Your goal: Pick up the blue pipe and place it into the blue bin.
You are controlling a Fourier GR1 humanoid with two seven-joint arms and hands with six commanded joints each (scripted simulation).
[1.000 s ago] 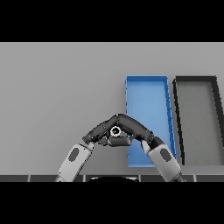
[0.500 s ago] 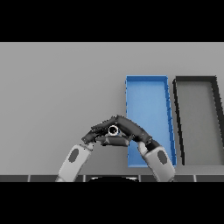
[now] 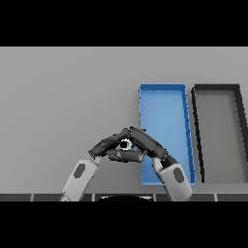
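The pipe (image 3: 125,144) shows only as a small pale ring seen end-on, just left of the blue bin. My right hand (image 3: 147,144) reaches in from the lower right, its fingers arched over the ring and the thumb curled beneath it. From the lower left comes my left hand (image 3: 107,146), its fingers stretched out and meeting the right fingertips above the ring. Most of the pipe's body is hidden by the two hands. The blue bin is a long open tray with nothing in it.
A black bin (image 3: 217,88) of the same shape stands directly right of the blue one, almost touching it. Bare grey table (image 3: 63,97) spreads to the left and behind the hands.
Both hands and the ring between them have drifted slightly to the left. The right forearm has swung a little leftward with them.
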